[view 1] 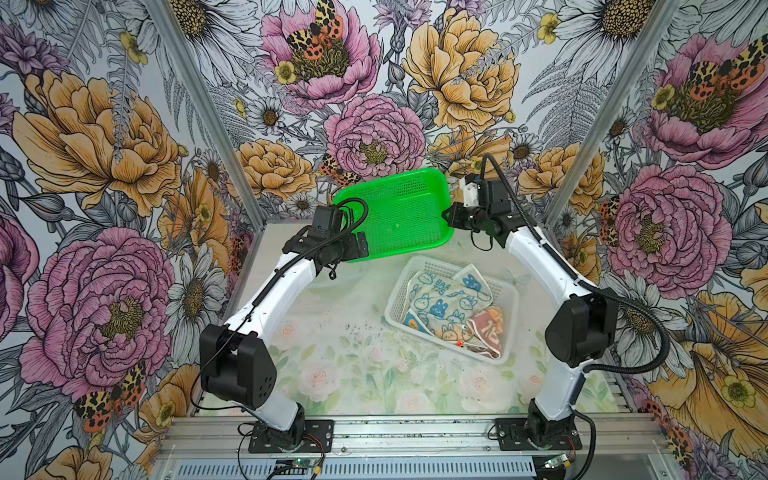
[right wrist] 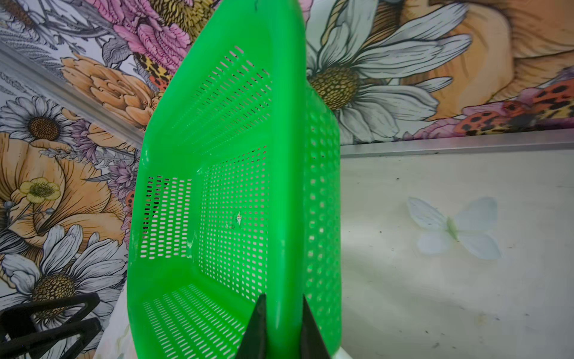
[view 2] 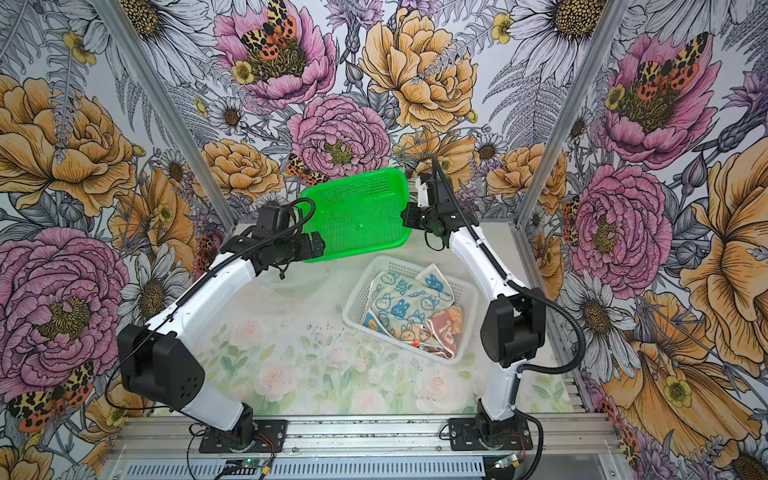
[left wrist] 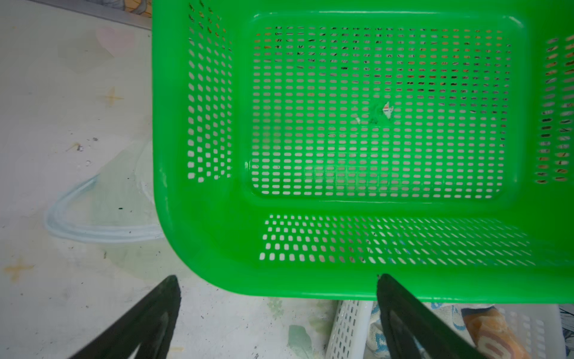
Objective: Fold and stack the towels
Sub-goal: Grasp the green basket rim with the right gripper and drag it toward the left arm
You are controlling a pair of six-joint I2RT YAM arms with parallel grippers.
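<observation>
The towels lie crumpled in a white mesh basket on the table's right half. A cream towel with blue bunnies is on top, and an orange towel sits at its near right. Above and behind them a green mesh basket hangs tilted and empty. My right gripper is shut on its right rim. By its near left corner my left gripper stands open, holding nothing, with one fingertip at the rim's edge.
In the left wrist view the white basket with the cream towel and orange towel shows under the green basket. A clear curved plastic piece lies on the table. Flowered walls close the back and sides.
</observation>
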